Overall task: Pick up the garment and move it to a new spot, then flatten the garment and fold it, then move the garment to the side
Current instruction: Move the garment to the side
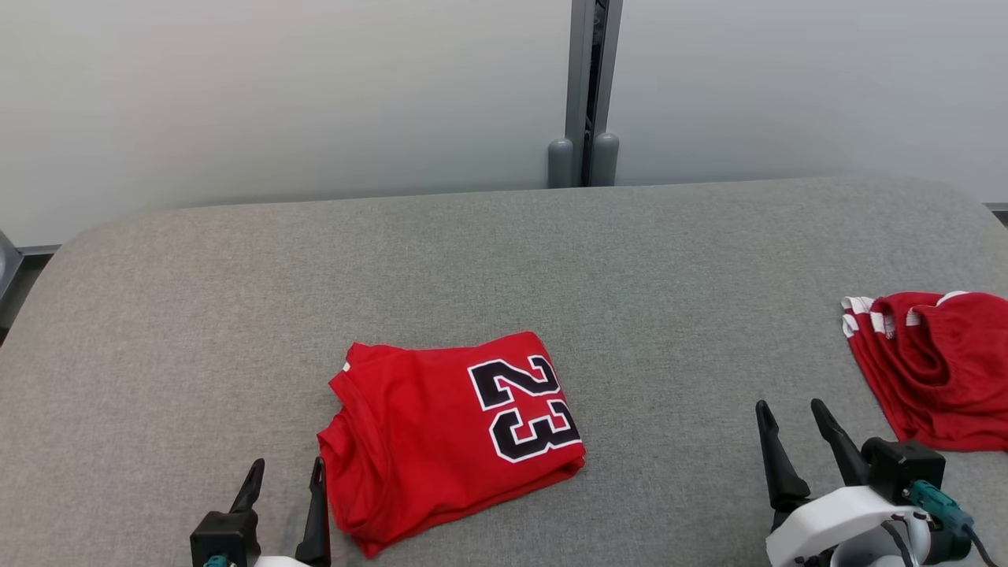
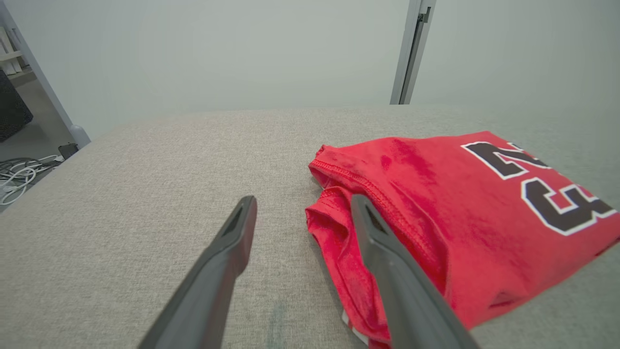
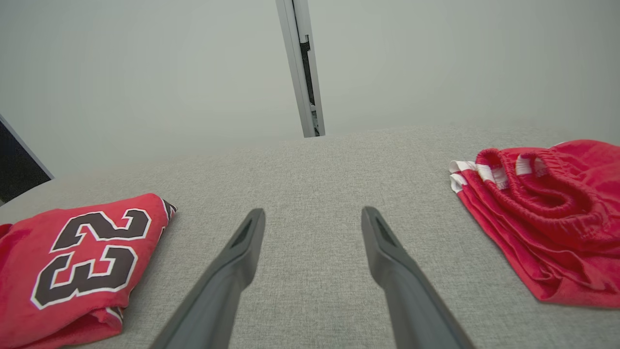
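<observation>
A wide surface covered in grey woven fabric (image 1: 504, 260), rounded at its far corners, carried 2 red garments. A folded red jersey (image 1: 449, 437) lay flat on it toward 7 o'clock in the head view. It made a rough rectangle, slightly tilted, with a black, white-edged 23 printed on its 3 o'clock half, the digits turned on their side. Its stitched edges and loose folds bunched along the 9 o'clock side. Well apart from it, at 3 o'clock near the surface's edge, lay a bundle of red shorts (image 1: 933, 366) with white stripes and a gathered waistband, partly cut off by the frame. The grey fabric lay smooth between the 2.
</observation>
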### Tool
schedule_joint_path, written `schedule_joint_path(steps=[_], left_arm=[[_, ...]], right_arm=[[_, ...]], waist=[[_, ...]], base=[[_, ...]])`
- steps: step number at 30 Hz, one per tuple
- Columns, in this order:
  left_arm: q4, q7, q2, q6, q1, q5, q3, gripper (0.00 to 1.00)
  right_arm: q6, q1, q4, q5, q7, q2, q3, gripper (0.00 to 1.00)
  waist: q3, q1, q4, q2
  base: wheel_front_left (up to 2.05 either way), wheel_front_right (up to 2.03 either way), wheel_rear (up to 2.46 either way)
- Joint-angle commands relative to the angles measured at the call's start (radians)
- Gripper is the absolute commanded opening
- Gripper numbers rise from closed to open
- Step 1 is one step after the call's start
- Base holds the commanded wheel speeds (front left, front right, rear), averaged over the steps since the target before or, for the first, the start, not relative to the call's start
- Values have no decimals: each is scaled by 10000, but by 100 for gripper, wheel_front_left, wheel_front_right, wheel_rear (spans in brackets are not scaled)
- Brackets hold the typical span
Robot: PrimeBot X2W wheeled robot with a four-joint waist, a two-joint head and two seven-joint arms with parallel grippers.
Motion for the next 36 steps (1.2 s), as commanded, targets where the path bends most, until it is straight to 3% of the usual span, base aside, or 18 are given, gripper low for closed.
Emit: schedule_joint_path(steps=[1,6,15,23,30,31,33,36], left_arm=[[-31,-43,44,34,-41,26,63,100],[-16,-43,44,-21,-217,-45,-18,100],[-2,-43,40,-79,-593,-206,-486,100],[70,-43,40,-83,-687,-289,-710,100],[27,-44,41,-150,-747,-350,-771,100],[4,-44,37,-138,-752,-366,-772,100],[-23,-44,41,-133,-750,-356,-763,100],[-54,-44,40,-156,-703,-320,-751,100]], right_arm=[[0,28,-28,-35,-43,-57,-63,100],[0,-140,35,-38,-44,-54,61,100],[0,-1191,648,476,-43,-59,1310,100],[0,-2566,2353,1358,-43,-66,2098,100],[0,-3113,3985,2147,-42,-69,2775,100],[0,-3168,4116,2187,-33,-68,2846,48],[0,-3282,4188,2295,-20,-57,2916,0],[-1,-3384,4172,2334,-22,-86,2864,0]], waist=[[31,0,35,-1],[229,0,300,-1],[884,0,1415,-1],[1294,0,2821,-1],[1452,0,3237,-1],[1468,0,3236,-1],[1473,0,3162,-1],[1405,0,2858,-1]], base=[[0,0,0],[0,0,0],[0,0,0],[0,0,0],[0,0,0],[0,0,0],[0,0,0],[0,0,0]])
